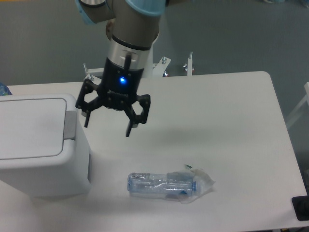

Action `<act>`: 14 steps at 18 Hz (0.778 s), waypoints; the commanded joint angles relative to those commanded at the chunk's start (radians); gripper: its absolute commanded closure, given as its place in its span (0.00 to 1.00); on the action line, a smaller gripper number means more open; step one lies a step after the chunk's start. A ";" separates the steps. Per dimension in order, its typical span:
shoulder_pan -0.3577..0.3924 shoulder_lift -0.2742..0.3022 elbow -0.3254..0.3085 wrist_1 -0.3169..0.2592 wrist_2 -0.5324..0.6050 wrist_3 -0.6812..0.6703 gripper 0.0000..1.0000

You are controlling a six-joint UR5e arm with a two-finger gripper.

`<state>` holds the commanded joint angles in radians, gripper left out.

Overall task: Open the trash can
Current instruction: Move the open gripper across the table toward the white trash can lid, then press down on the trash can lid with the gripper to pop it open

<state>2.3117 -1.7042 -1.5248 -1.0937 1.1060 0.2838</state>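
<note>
A crushed clear plastic bottle lay nearest on the white table. Left of it stood the white trash can, lid down. Right of its grey push tab hung the gripper, fingers spread wide, holding and touching nothing.

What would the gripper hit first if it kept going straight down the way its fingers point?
Most likely the bare table, just right of the trash can. The open gripper looks clear of the lid edge, though depth is uncertain.
</note>
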 joint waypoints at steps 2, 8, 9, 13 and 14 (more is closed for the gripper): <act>-0.009 -0.015 0.000 0.021 0.002 0.002 0.00; -0.046 -0.035 -0.011 0.038 0.005 0.000 0.00; -0.046 -0.034 -0.012 0.035 0.008 0.000 0.00; -0.071 -0.034 -0.023 0.038 0.098 0.002 0.00; -0.071 -0.034 -0.025 0.038 0.101 0.002 0.00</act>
<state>2.2411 -1.7380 -1.5493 -1.0554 1.2072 0.2853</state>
